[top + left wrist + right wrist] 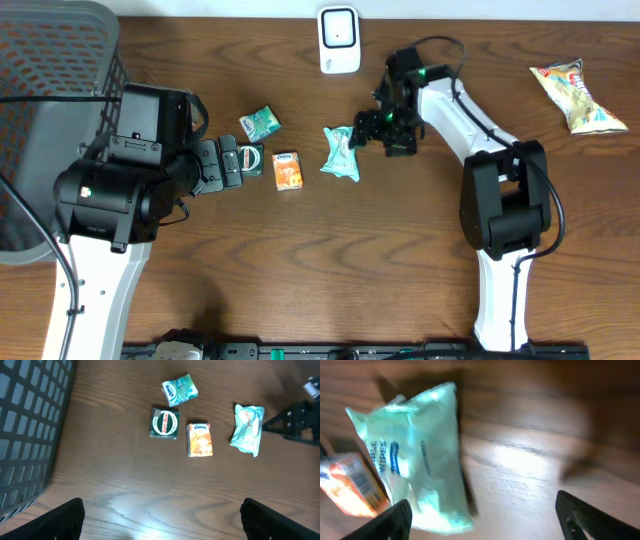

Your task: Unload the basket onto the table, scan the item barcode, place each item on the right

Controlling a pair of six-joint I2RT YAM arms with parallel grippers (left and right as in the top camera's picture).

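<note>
A pale teal wipes pack [340, 153] lies flat on the wooden table, below the white barcode scanner [339, 40] at the far edge. My right gripper [372, 128] hovers just to its right, open and holding nothing. In the right wrist view the pack [415, 455] lies by the left finger [395, 520], and part of it and bare table show between the fingers of the gripper [485, 522]. My left gripper [162, 520] is open over bare wood, short of the green tin [165, 423].
An orange tissue pack [288, 170], a green Zam-Buk tin [246, 158] and a small green-white packet [260, 123] lie left of the wipes. A snack bag [578, 95] lies at the far right. A dark mesh basket [50, 60] fills the left corner.
</note>
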